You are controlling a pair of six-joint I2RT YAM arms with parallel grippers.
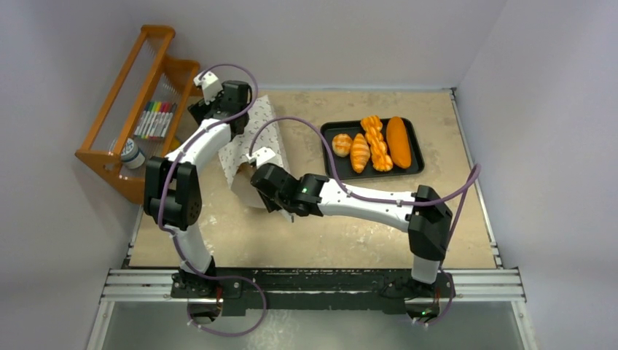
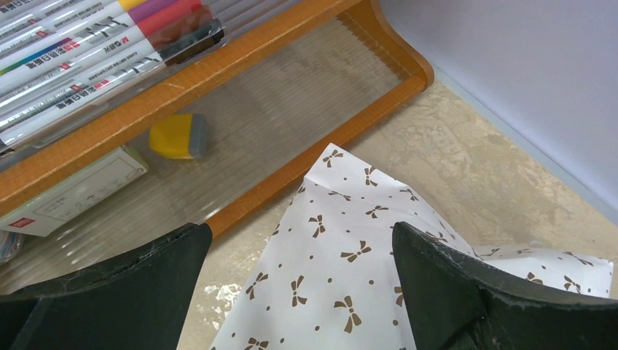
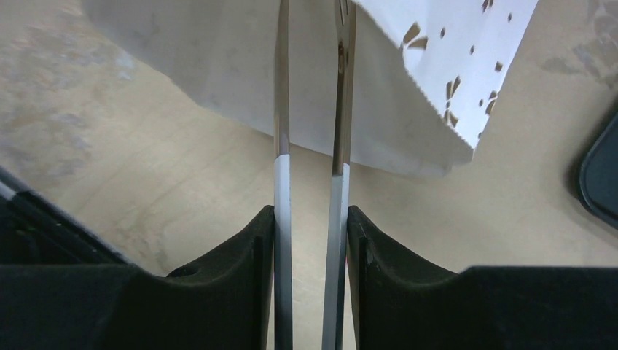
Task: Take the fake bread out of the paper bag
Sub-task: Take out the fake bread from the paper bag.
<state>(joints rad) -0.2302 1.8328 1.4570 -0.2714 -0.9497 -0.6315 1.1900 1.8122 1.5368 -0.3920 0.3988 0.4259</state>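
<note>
1. My left claw (image 2: 299,233) is spread as wide as it goes and has hold of nothing.
2. It hovers over the far end of the paper bag (image 2: 335,284), whose white paper with brown bows shows between my two fingers (image 2: 146,284).
3. Just beyond that end stands a wooden rack (image 2: 218,69) with a row of markers (image 2: 87,44) on its upper shelf and a small yellow thing (image 2: 178,136) on the lower one.
4. My right claw (image 3: 310,215) is partly closed on metal tongs (image 3: 282,182), whose two thin blades sit edge-on between my pads, close together but not touching.
5. The blades run up to the bag's near, saw-toothed edge; I cannot tell whether their tips are inside the bag.
6. The bag lies on the tan surface (image 1: 328,226), left of centre, between my two claws.
7. The fake bread (image 1: 398,142) that I can see lies on a black tray (image 1: 334,166), to the right of the bag and apart from it.
8. There are four pieces side by side: a round roll, a croissant, a twisted loaf and a smooth long loaf.
9. Whether any bread is in the bag, I cannot tell.
</note>
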